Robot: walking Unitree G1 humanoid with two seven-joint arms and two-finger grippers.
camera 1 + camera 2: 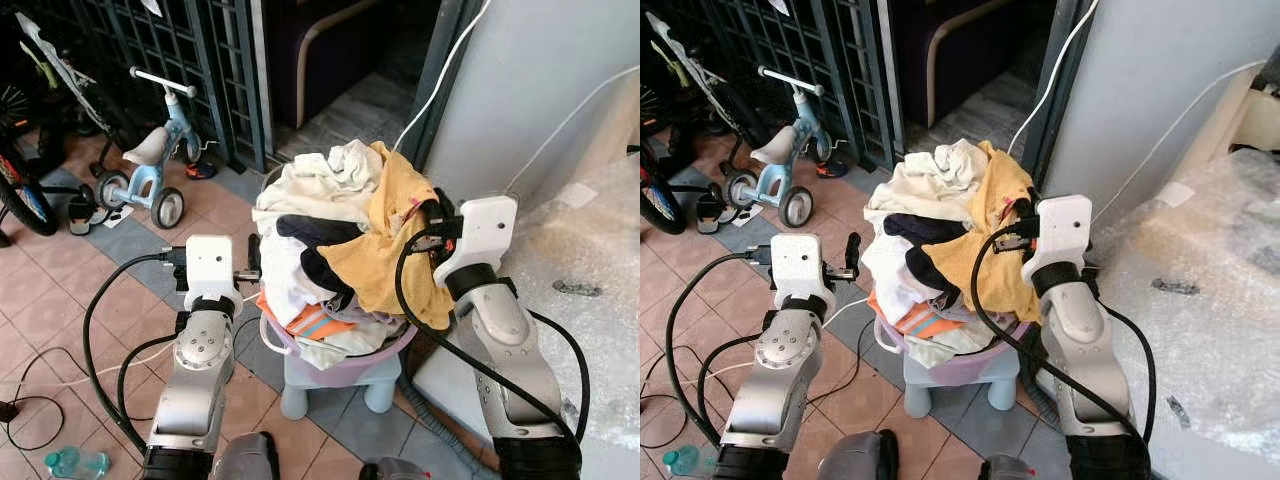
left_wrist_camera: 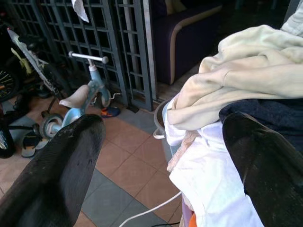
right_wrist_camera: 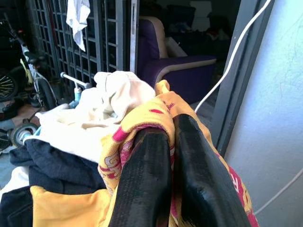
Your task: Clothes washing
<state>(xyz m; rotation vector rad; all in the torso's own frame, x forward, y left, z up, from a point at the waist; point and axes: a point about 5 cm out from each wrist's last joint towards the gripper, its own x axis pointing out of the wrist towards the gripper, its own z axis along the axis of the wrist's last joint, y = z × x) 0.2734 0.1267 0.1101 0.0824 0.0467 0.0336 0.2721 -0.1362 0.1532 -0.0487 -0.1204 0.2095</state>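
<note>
- Right gripper (image 3: 163, 156) clamped on a fold of the yellow cloth (image 1: 385, 250) — fingers pressed together with the pink-patterned hem pinched between them, at the pile's right flank.
- Yellow cloth draped from the jaws down and across the heap; long axis running from the top of the pile toward the basket's near right edge, most of its length hanging below the pinch.
- Left gripper (image 2: 163, 156) spread wide, holding nothing, just beside the pile's left side; white garment (image 2: 213, 179) and cream sweatshirt (image 2: 246, 75) directly ahead of the open jaws, dark navy piece (image 2: 265, 116) against the far finger.
- Laundry basket (image 1: 345, 365) — lilac plastic, overfull — perched on a pale blue stool (image 1: 330, 385); heap sits between the two grippers.
- Judged next: lifting straight up from the right pinch, the nearer arm; soft, limp fabric likely to drag neighbours along.
- Striped orange item (image 1: 315, 322) squeezed low at the front.
- Children's tricycle (image 1: 150, 160) well apart, beyond the left jaws.
</note>
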